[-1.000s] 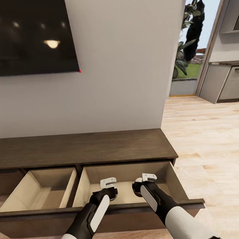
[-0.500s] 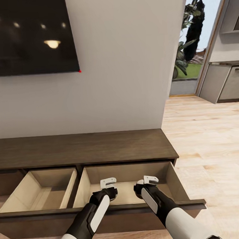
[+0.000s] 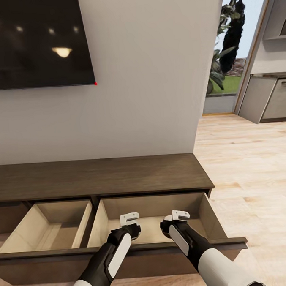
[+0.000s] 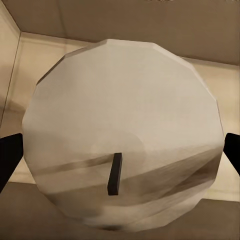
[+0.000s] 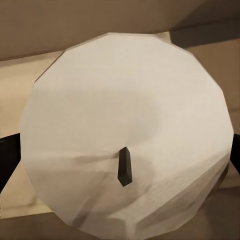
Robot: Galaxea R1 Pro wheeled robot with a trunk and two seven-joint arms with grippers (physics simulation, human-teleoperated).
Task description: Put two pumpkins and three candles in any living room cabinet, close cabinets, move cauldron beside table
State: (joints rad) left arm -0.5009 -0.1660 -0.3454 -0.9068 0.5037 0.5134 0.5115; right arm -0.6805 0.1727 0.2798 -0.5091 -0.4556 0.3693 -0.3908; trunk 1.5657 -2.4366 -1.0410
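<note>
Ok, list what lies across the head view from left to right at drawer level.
Left open drawer → left gripper → right gripper, both over the right open drawer → bare wood floor.

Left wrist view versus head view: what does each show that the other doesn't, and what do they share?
Left wrist alone: a candle seen close up, with its dark wick, sitting between the left hand's fingers.

Head alone: the TV, the wall, the cabinet top, a second open drawer, the right hand and the kitchen doorway.

Both: the pale inside of the open drawer that the left hand is over.
</note>
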